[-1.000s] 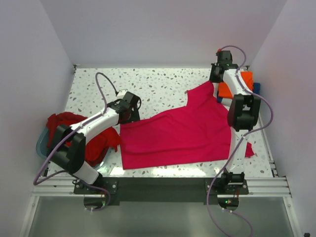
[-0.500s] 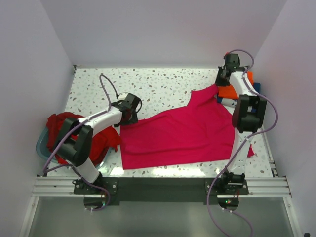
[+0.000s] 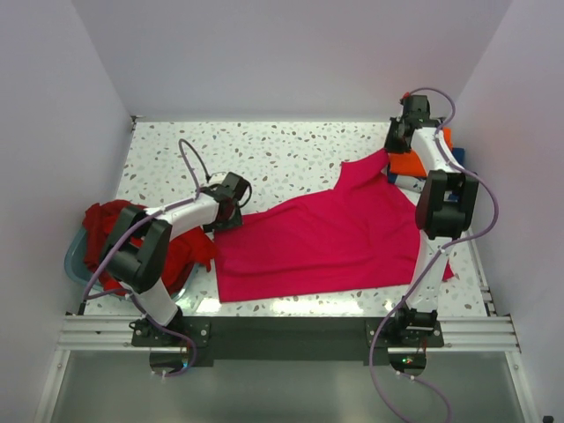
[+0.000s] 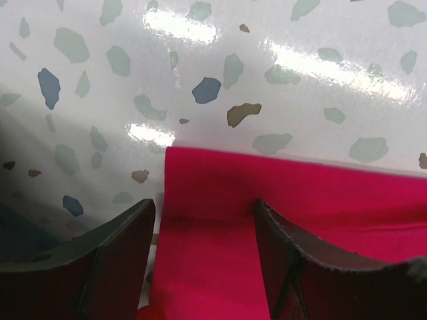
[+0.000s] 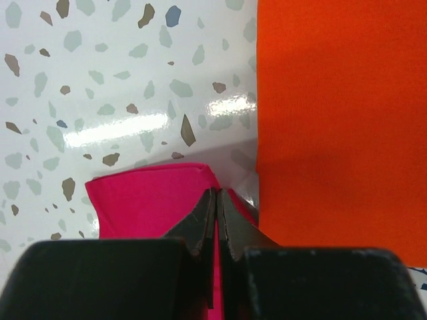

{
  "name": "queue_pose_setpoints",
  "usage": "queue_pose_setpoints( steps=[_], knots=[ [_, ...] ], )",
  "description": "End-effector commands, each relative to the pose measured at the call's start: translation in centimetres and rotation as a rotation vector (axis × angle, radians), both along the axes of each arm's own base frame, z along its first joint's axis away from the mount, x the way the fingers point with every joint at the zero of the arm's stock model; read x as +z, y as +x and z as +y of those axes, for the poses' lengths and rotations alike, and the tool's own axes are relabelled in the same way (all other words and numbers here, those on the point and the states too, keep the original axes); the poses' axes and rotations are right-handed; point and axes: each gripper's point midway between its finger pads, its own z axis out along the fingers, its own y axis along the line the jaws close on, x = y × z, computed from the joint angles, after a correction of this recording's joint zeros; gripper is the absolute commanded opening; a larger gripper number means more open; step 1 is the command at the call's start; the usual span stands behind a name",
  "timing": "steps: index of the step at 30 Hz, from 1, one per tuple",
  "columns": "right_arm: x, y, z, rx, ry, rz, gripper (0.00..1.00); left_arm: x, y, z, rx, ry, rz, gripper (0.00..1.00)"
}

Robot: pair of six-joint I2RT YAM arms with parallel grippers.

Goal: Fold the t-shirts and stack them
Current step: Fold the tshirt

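Right wrist: R pincer pinches magenta tee corner nr orange tee.

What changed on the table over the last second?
The right gripper, shut on the magenta-pink t-shirt, dragged its far corner rightward toward the orange t-shirt. The left gripper moved in over the shirt's left corner, jaws open astride it. The dark red t-shirts in the tub stayed put.

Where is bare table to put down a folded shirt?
Free: the far-left table, between back wall, left arm and pink shirt. Crowded: the tub of red shirts at left, the orange shirt far right.
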Motion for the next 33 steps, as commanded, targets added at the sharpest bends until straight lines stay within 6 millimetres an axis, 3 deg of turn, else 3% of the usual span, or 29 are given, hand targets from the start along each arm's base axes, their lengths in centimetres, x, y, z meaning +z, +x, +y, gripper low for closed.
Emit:
queue_pose_setpoints(
  steps=[1, 19, 26, 33],
  knots=[
    [3.6, 0.4, 0.2, 0.004, 0.014, -0.084, 0.00, -0.7, 0.4, 0.4, 0.016, -0.016, -0.018, 0.65],
    [3.6, 0.2, 0.2, 0.004, 0.017, -0.076, 0.00, 0.4, 1.1, 0.7, 0.011, -0.015, -0.037, 0.24],
    [6.9, -0.4, -0.2, -0.002, -0.003, -0.131, 0.00, 2.6, 1.1, 0.6, 0.000, -0.034, -0.074, 0.10],
    [8.4, -3.2, -1.3, -0.033, 0.001, -0.152, 0.00, 5.3, 0.8, 0.7, -0.019, -0.056, -0.134, 0.00]
  ],
)
